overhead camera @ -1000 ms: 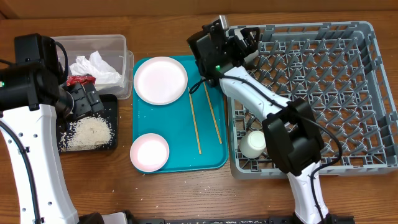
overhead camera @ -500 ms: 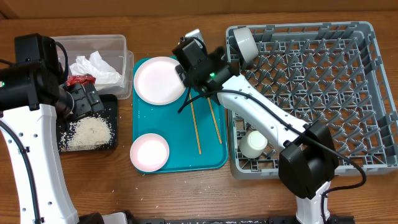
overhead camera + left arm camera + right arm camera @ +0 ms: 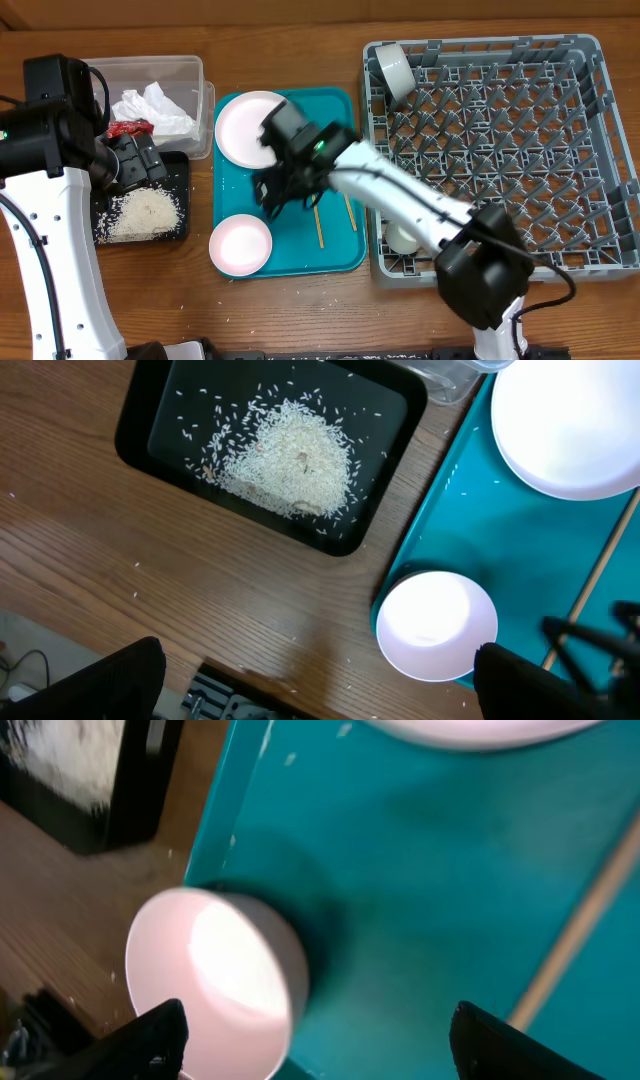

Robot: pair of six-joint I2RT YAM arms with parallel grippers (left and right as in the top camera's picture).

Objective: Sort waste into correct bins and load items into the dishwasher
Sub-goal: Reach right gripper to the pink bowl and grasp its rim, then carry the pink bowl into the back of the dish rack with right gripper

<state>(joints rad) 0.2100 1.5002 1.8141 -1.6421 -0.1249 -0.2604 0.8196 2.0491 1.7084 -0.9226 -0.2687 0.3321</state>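
**Pale pink bowl due for lifting; four containers listed**

Step in hand (judged): the pale pink bowl [image 3: 215,985], at the near left corner of the teal tray [image 3: 290,240], is to be taken to the rack.
- The right gripper [image 3: 318,1020] is spread wide above the tray, with nothing held.
- The bowl lies towards one finger in the wrist view, so the gripper is best centred first.
- The wall is best pinched with one finger inside the rim, well clear of the chopsticks [image 3: 320,225].

Containers:
- Clear tub [image 3: 190,70], far left: white napkin [image 3: 155,108]; red wrapper [image 3: 128,128] at the near edge.
- Black tray [image 3: 178,175], near left: rice [image 3: 145,212] heaped. The left gripper [image 3: 318,660] is held wide and empty nearby.
- Teal tray, centre: white plate [image 3: 238,125] far, pink bowl near, chopsticks right.
- Grey rack [image 3: 490,44], right: white bowl [image 3: 395,68] on edge in the far left corner; white cup [image 3: 402,238] in the near left corner.
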